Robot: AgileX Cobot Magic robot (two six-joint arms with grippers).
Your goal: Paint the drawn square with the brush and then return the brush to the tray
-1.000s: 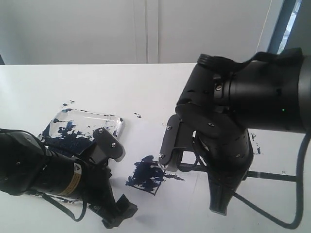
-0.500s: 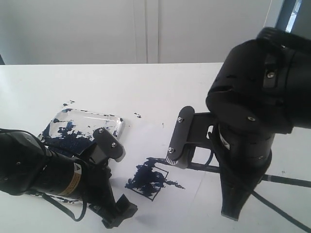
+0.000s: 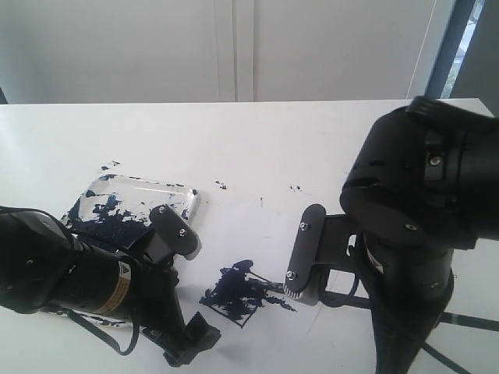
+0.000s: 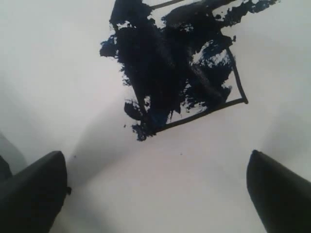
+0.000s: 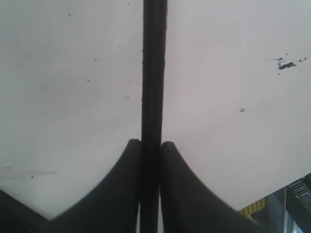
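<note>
The drawn square [image 3: 236, 294] [image 4: 181, 68] lies on the white table, mostly smeared with dark blue paint. My right gripper [image 3: 301, 287] [image 5: 151, 144] is shut on the brush [image 3: 270, 279] [image 5: 154, 68]. The thin black handle runs from the jaws toward the square's right side, and its tip rests at the paint's edge. My left gripper [image 3: 191, 287] [image 4: 155, 194] hangs open just left of the square with nothing between its fingers. The clear tray [image 3: 181, 192], blotched with blue paint, sits at the left behind the left arm, which hides part of it.
Small paint specks [image 3: 222, 185] dot the table behind the square. A black cable [image 3: 472, 320] trails from the right arm at the lower right. The table's far edge meets a white wall.
The right arm has swung right and lower in the exterior view, drawing the brush tip down from the upper edge of the square. The left arm has not moved.
</note>
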